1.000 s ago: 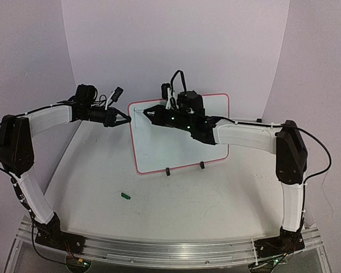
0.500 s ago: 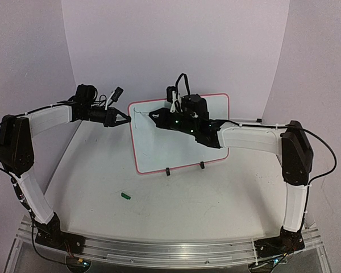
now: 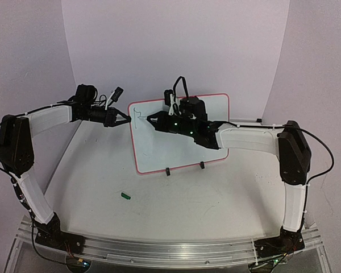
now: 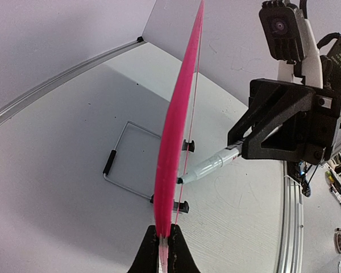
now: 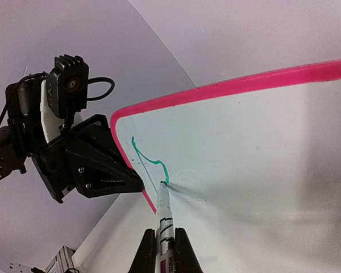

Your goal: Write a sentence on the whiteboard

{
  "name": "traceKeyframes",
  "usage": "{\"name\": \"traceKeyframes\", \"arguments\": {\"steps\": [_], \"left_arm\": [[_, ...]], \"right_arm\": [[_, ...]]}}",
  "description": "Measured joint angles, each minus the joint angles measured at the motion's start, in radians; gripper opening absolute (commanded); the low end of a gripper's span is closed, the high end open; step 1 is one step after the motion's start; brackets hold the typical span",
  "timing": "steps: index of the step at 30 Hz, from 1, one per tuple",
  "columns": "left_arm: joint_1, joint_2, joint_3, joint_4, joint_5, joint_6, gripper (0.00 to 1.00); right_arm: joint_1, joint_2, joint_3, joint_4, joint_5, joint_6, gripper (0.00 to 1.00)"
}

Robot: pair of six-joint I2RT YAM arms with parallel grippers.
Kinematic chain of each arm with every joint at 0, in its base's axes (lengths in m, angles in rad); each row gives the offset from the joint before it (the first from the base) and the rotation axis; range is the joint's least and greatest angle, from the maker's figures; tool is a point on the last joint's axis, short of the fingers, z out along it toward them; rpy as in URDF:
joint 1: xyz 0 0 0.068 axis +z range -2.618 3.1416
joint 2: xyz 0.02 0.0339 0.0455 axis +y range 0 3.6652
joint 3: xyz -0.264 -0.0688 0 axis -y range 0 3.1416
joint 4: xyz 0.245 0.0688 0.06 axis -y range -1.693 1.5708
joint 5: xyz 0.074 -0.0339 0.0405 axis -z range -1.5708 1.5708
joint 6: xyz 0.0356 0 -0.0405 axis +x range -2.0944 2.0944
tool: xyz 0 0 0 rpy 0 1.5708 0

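The whiteboard (image 3: 159, 151) stands upright on the table, white with a pink rim. My left gripper (image 3: 127, 120) is shut on its left edge; in the left wrist view the pink edge (image 4: 176, 125) runs up from between the fingers of the left gripper (image 4: 164, 239). My right gripper (image 3: 149, 118) is shut on a white marker (image 5: 163, 210), gripped by its barrel in the right gripper (image 5: 165, 242). The marker's tip touches the whiteboard (image 5: 244, 148) near its upper left corner, at the end of a short green line (image 5: 150, 159). The marker (image 4: 207, 168) also shows from the side.
A small green cap (image 3: 125, 195) lies on the table in front of the board. Two black clip feet (image 3: 167, 172) hold the board's lower edge, and a wire stand (image 4: 125, 153) props it from behind. Pale walls close in on three sides.
The right gripper has shifted with the marker, whose tip now sits a little lower on the board, and the green line has grown. The left arm has not moved.
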Motion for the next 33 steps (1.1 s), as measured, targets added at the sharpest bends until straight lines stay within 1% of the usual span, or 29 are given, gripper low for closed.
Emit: {"name": "traceKeyframes", "arguments": {"steps": [5, 13, 22, 33], "left_arm": [[0.000, 0.000, 0.000, 0.000, -0.002, 0.000, 0.00], [0.000, 0.000, 0.000, 0.000, -0.003, 0.000, 0.00], [0.000, 0.000, 0.000, 0.000, -0.005, -0.001, 0.00], [-0.001, 0.000, 0.000, 0.000, -0.004, 0.000, 0.00]], "right_arm": [[0.002, 0.023, 0.027, 0.000, -0.022, 0.003, 0.00], [0.006, 0.026, 0.032, 0.001, -0.016, 0.007, 0.00], [0.013, -0.023, -0.076, 0.030, 0.054, 0.011, 0.00], [0.013, -0.038, -0.091, 0.031, 0.070, 0.015, 0.00]]}}
